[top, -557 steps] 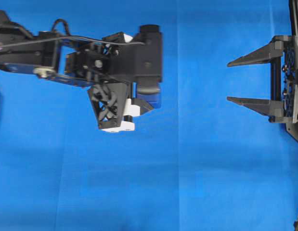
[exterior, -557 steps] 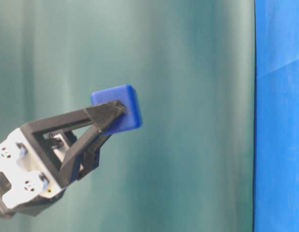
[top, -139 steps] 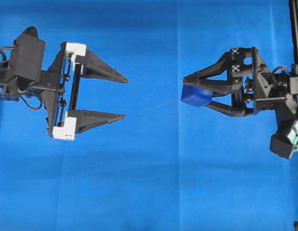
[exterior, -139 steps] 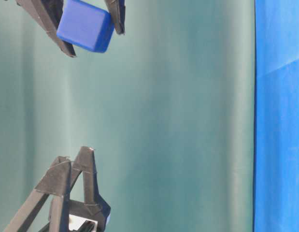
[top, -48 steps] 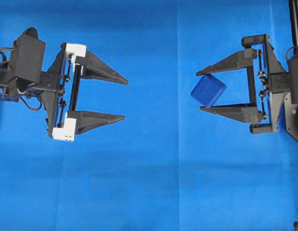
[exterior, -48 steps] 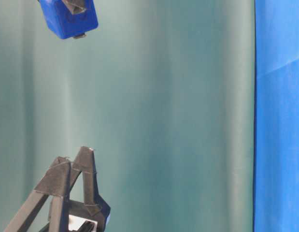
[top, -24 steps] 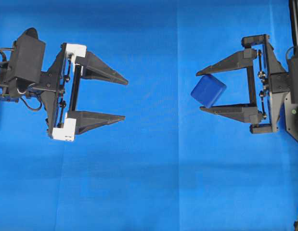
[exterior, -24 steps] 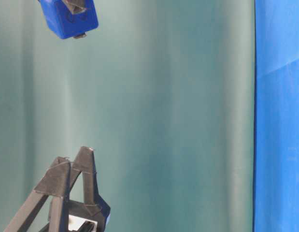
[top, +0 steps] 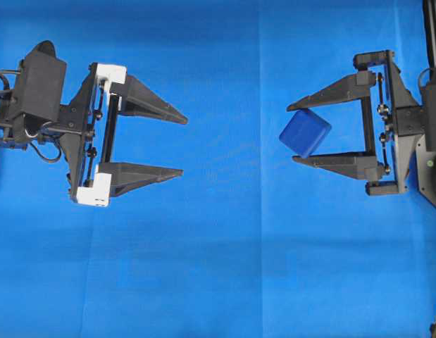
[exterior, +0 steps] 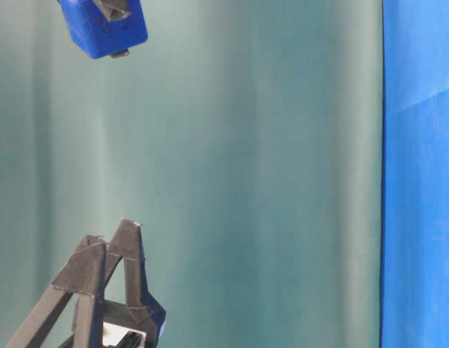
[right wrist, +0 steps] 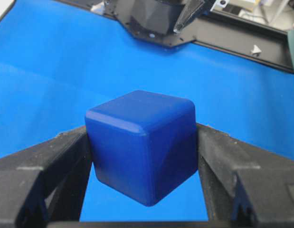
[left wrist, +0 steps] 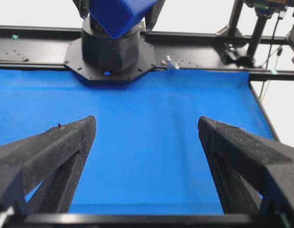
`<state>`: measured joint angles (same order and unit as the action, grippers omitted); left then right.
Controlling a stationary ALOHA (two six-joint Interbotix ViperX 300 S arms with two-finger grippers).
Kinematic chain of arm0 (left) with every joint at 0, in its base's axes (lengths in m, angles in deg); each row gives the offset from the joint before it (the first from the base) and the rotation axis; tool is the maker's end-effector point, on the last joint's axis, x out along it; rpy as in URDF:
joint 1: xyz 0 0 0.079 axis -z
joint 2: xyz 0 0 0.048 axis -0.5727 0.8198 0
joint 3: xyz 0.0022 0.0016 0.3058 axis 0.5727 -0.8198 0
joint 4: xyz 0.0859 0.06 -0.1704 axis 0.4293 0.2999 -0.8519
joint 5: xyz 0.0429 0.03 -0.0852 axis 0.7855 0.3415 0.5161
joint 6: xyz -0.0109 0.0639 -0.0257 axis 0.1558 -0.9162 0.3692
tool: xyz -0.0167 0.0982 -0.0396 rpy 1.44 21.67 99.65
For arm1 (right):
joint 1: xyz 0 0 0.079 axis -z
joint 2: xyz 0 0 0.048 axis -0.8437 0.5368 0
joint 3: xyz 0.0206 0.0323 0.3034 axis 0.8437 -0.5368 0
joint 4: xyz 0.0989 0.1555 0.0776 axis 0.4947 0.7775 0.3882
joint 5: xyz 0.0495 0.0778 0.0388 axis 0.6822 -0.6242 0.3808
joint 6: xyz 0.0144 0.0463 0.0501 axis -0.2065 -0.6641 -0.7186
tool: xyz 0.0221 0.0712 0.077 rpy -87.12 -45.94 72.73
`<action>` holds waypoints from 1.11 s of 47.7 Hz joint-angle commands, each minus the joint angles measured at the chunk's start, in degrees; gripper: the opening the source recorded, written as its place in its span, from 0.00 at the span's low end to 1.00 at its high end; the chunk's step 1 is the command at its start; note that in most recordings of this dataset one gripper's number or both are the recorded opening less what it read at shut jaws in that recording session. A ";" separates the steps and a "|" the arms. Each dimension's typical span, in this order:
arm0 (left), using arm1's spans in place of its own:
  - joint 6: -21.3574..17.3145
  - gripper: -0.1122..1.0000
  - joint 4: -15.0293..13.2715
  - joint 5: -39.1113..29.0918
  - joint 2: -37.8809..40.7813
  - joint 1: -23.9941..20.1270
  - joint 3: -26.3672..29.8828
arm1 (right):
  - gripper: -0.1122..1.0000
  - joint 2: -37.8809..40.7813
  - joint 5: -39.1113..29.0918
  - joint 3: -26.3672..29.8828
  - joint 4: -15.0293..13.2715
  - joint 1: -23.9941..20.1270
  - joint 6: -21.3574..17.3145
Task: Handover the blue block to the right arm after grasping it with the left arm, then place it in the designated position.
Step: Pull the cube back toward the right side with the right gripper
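Your left gripper [top: 181, 145] sits empty with jaws spread wide at the left, clear of the handoff, while the right gripper [top: 294, 133] pinches the blue block [top: 305, 133] corner-on at its fingertips above the blue cloth [top: 225, 267], bare all round, so you've room to lower anywhere.

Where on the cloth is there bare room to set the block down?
Bare blue cloth spans the whole near strip below both grippers, and the middle gap between the open left gripper and the right gripper clamping the blue block. It is crowded only at the left and right edges, under the arms.
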<state>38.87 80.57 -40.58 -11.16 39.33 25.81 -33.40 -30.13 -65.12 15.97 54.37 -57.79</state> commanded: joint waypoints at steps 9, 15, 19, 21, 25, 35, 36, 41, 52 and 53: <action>-0.09 0.93 0.09 0.26 -0.44 0.18 1.49 | 0.54 -0.18 0.26 0.70 0.18 -0.09 -0.09; -0.09 0.93 0.09 0.26 -0.35 0.18 1.49 | 0.54 -0.09 0.26 0.70 0.26 -0.18 -0.18; -0.09 0.93 0.09 0.26 -0.44 0.18 1.49 | 0.54 -0.09 0.26 0.70 0.26 -0.18 -0.18; -0.09 0.93 0.09 0.26 -0.35 0.18 1.49 | 0.54 -0.09 0.26 0.70 0.26 -0.18 -0.18; -0.09 0.93 0.09 0.26 -0.44 0.18 1.49 | 0.54 -0.09 0.09 0.70 0.35 -0.18 -0.18; -0.09 0.93 0.09 0.26 -0.44 0.18 1.49 | 0.54 -0.09 -0.44 0.70 0.62 -0.18 -0.18; -0.09 0.93 0.09 0.26 -0.44 0.18 1.49 | 0.54 -0.09 -0.53 0.70 0.70 -0.18 -0.18; -0.09 0.93 0.09 0.26 -0.44 0.26 1.58 | 0.54 0.00 -1.49 0.70 1.05 -0.18 -0.18; -0.09 0.93 0.09 0.26 -0.44 0.18 1.58 | 0.54 0.35 -5.19 0.70 2.72 -0.18 -0.18; -0.09 0.93 0.09 0.26 -0.44 0.18 1.58 | 0.54 0.35 -5.80 0.79 2.90 -0.18 -0.18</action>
<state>38.87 80.57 -40.58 -11.08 39.33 25.90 -33.14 -34.79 -65.03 18.16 54.37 -57.79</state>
